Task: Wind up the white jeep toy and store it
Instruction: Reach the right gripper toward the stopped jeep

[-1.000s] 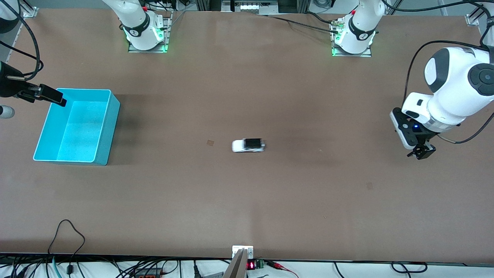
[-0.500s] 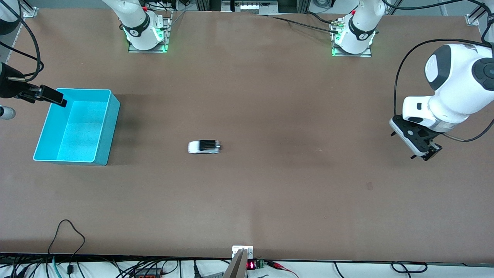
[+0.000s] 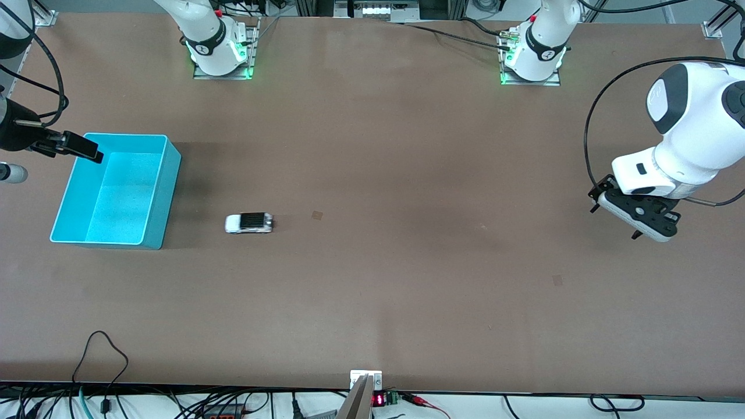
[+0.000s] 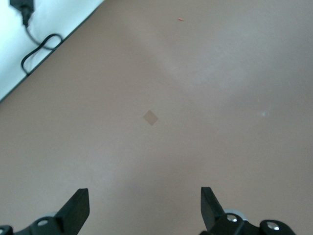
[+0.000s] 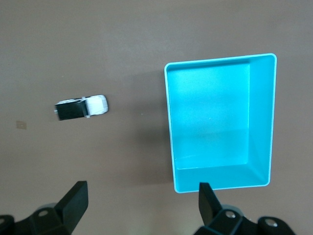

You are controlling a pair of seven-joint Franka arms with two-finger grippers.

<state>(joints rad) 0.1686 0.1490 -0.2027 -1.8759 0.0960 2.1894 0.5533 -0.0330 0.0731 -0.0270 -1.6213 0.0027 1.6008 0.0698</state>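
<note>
- While the right arm waits, your white jeep toy [image 3: 249, 223] sits on the table [image 3: 407, 174], near the teal bin [image 3: 152, 199], toward the right arm's end.
- Right gripper [image 5: 142, 208] hangs over the bin's rim, jaws apart, holding nothing.
- Left gripper [image 4: 145, 210] hangs over bare table at its own end, jaws apart, holding nothing.

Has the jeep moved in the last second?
Yes. The jeep has rolled along the table toward the right arm's end, past the small tan patch, and now sits close to the teal bin.
</note>
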